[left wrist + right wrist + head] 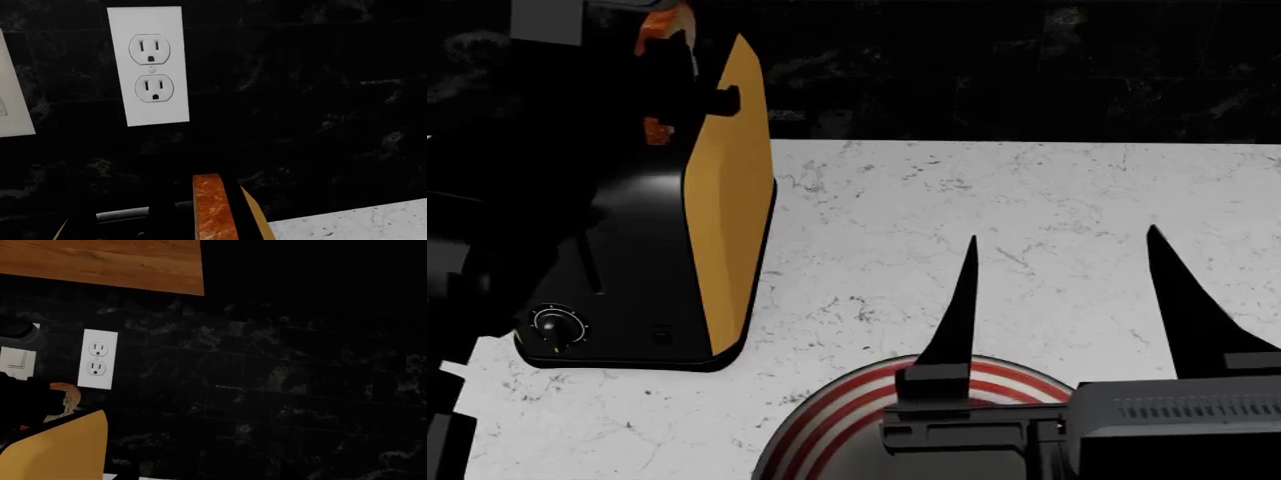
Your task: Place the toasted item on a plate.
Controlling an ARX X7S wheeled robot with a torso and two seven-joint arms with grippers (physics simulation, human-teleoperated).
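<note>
The toasted item shows edge-on in the left wrist view, its orange-brown crust standing between two dark fingers. My left gripper is at the far end of the black toaster with an orange side, shut on the toast; bits of crust show around it. The toast also shows in the right wrist view. The plate, dark with red and white rings, lies at the counter's near edge, partly hidden by my right arm. My right gripper is open and empty above the plate's far side.
The white speckled counter runs to a black marble wall. A white power outlet and a light switch are on the wall behind the toaster. A wooden cabinet hangs above.
</note>
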